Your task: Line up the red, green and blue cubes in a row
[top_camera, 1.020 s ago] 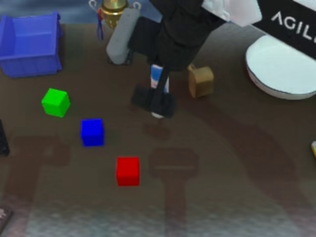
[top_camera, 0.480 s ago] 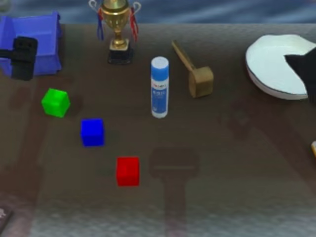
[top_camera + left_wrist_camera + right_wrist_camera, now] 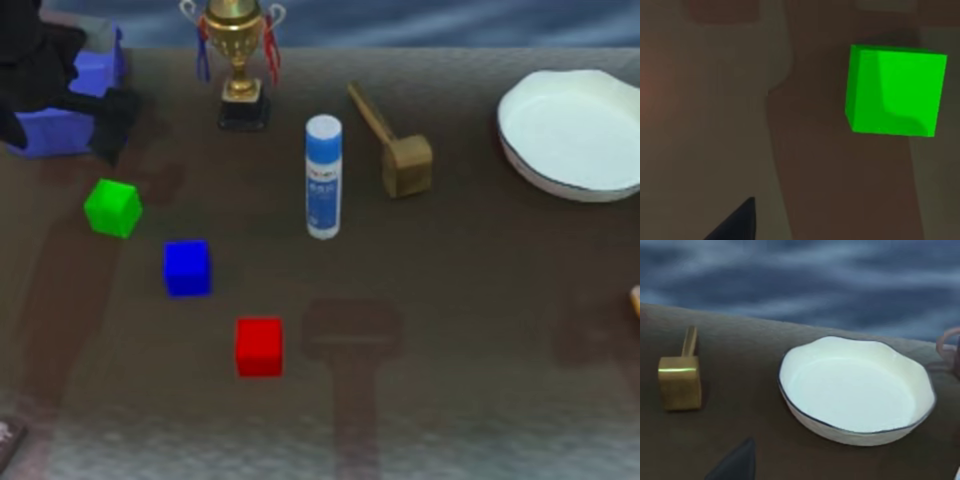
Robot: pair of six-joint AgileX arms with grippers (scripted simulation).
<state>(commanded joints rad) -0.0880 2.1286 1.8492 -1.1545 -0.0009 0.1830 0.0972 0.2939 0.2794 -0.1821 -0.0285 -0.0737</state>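
Green cube (image 3: pixel 113 207), blue cube (image 3: pixel 187 267) and red cube (image 3: pixel 259 346) lie diagonally near the worktop's left edge. They look rigid and light; grip opposite flat faces. The left pincer (image 3: pixel 100 125) hovers beside the green cube, fingers unreadable.

- The counter (image 3: pixel 480 330) looks like dark brown matt wood, faintly mottled.
- The green cube (image 3: pixel 113 207), blue cube (image 3: pixel 187 267) and red cube (image 3: pixel 259 346) are plain, smooth and evenly coloured, like plastic.
- The trophy (image 3: pixel 236 40) shines like polished gold metal.
- The mallet (image 3: pixel 400 155) looks wooden.
- The white dish (image 3: pixel 570 130) is smooth and glossy.
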